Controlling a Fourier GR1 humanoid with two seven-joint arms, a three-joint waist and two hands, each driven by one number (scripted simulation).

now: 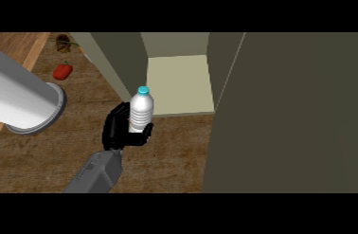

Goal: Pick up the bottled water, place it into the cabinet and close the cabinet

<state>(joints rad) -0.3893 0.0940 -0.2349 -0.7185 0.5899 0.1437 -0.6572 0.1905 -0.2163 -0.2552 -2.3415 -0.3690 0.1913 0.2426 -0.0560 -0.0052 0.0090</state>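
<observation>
1. At the far left, a smooth grey cylinder (24, 103) with a flared rim lies over the brown, wood-grained worktop (168, 152); a glossy red pepper (63, 70) sits beyond it.
2. Centre-left, the black left robot hand (120, 130), on its grey forearm, curls round the lower body of the bottled water (141, 110), a ribbed white bottle with a blue cap, held upright.
3. Just behind it, the cabinet (280, 110) stands open, with matte olive walls and a pale flat shelf (180, 86).

light: dim, even | shadows: faint | glare: none | focus: soft throughout, edges undistorted
</observation>
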